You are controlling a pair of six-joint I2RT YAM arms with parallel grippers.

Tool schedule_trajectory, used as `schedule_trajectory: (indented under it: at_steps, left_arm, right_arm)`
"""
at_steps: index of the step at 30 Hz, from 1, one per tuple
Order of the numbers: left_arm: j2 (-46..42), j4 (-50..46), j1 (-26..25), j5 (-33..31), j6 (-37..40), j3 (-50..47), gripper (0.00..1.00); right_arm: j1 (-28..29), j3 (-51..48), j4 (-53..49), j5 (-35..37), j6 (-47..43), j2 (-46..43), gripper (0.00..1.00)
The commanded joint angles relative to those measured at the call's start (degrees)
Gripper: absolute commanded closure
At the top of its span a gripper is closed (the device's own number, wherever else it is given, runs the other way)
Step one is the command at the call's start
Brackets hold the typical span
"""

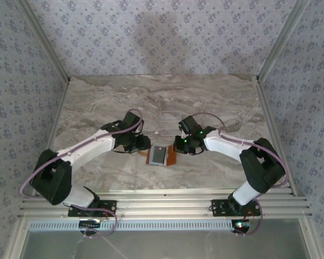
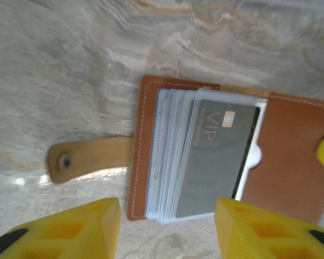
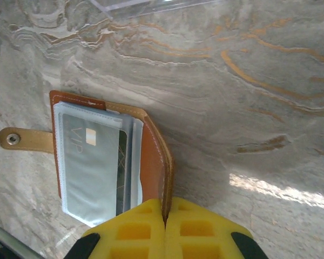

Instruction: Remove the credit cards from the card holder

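While clamping the right-hand cover of the small tan-brown leather folding card holder (image 3: 151, 156) between the pressed-together yellow pads of the right gripper (image 3: 164, 224), anchors it open on the grey-veined marble table (image 1: 221, 102), midway between the two arm tips. Probably pins that cover to stop any sliding or folding shut under a pull from the opposite side. Exposes a fanned stack of clear plastic sleeves (image 2: 164, 156), with a dark grey rectangular credit card (image 2: 218, 156) marked VIP lying uppermost, tucked inside its sleeve. Cannot tell what fills the sleeves beneath. Leaves the tan leather strap with its metal snap (image 2: 89, 159) undone and flat to the side, clear of the stack. Holds the left gripper (image 2: 167, 216) over the near edge of the card holder with jaws spread and empty, one yellow finger (image 2: 70, 229) beside the outer cover, the other near the card's corner, touching nothing visibly. Reads as lining up for a nip on the card's edge, perhaps by the rounded thumb cut-out in the sleeve. Counts as early in the task: nothing yet drawn out. Risks dragging sleeve and card together, or tugging the card holder free of the clamp, given a grip on plastic rather than card.
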Motion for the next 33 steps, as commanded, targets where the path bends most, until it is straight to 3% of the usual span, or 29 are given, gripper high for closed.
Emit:
schedule_trajectory:
  at_steps: [1,8,11,17,20,27,33]
  left_arm:
    - [3.61,-1.58,-1.23,-0.12,1.61,1.99,0.49]
    - [8.24,0.35,-1.14,-1.58,3.28,1.18,0.51]
    - [9.88,0.48,-0.91,-1.27,3.42,0.83,0.53]
    - [9.83,0.98,-0.86,-1.87,2.62,-0.59,0.59]
    - [9.73,1.43,-0.82,-1.46,2.51,-0.94,0.6]
    - [8.81,2.61,-0.81,-0.65,1.88,-2.13,0.6]
    - [7.31,3.97,-0.81,0.05,0.98,-3.63,0.62]
  right_arm:
    - [-0.8,-0.85,3.79,-3.76,-2.25,0.78,0.96]
    - [-1.85,-0.76,0.47,-0.76,-4.57,2.93,0.86]
    - [-1.78,0.36,-3.95,3.92,-5.25,3.5,0.74]
    - [-0.37,2.05,-11.42,15.29,-5.24,4.76,0.66]
    - [2.21,3.6,-13.95,21.92,-7.6,6.24,0.55]
    - [8.17,8.45,-23.17,35.31,-7.42,10.91,0.48]
    - [10.84,14.26,-30.76,40.61,-7.57,10.83,0.46]
